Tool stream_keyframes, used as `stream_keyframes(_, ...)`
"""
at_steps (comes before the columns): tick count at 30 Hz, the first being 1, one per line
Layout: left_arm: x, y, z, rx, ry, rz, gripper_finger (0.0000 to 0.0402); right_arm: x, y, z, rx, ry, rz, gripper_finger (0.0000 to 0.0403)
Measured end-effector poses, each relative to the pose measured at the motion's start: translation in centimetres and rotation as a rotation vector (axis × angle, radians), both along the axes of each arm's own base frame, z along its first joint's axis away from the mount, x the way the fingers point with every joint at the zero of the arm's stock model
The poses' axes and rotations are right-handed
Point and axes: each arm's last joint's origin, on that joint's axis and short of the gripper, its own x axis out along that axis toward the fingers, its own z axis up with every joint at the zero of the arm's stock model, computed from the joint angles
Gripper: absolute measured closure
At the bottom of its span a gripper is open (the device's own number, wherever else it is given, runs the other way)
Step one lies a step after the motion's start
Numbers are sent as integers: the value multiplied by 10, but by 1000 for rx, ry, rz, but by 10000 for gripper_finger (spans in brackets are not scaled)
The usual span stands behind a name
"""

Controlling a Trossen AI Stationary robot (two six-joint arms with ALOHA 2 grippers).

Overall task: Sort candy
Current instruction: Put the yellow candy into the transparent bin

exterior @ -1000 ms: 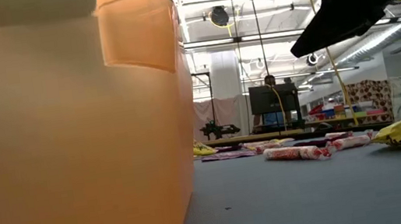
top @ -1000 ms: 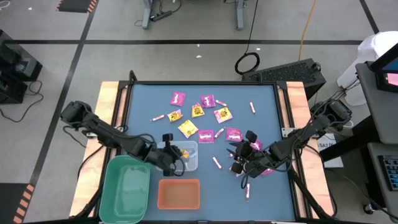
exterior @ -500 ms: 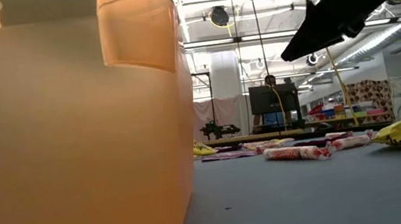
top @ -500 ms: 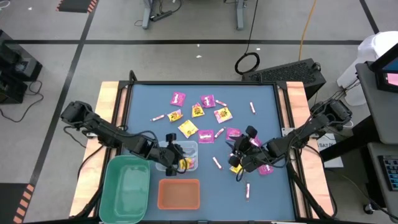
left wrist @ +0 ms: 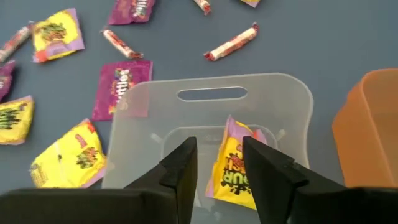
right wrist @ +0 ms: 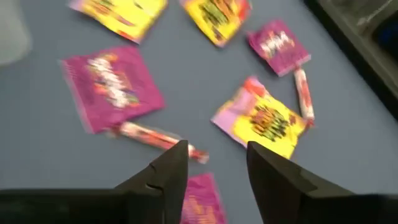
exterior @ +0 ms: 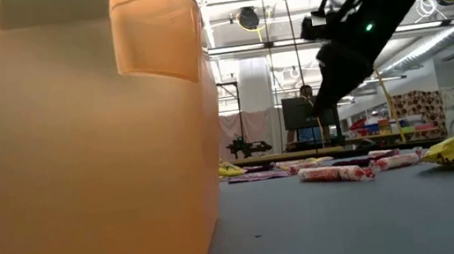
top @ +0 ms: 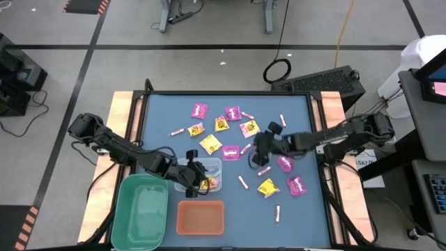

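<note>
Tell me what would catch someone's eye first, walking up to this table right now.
Probably the scatter of magenta packets, yellow packets and pink-and-white sticks across the blue table. The right gripper hangs open over the middle of it. Left of the middle, the left gripper sits open over the clear bin, where a yellow packet lies.

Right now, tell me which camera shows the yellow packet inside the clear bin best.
The left wrist view: the yellow packet lies in the clear bin, just beyond the open left pincer. The high view shows only a yellow speck there. The low and right wrist views do not show it.
</note>
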Motion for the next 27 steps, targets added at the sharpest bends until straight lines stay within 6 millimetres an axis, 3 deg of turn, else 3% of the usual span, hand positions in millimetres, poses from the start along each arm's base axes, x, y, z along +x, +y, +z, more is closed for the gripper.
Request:
stream_keyframes(9, 0, 0, 0, -8, 4, -8, 267, -8, -61, -2, 79, 47, -40, 187)
stream_keyframes(15, 0, 0, 0, -10, 1, -8, 268, -15, -92, -13, 186, 39, -127, 180)
stream_keyframes(27, 2, -1, 1, -12, -18, -13, 268, -1, -107, -51, 278, 56, -144, 184)
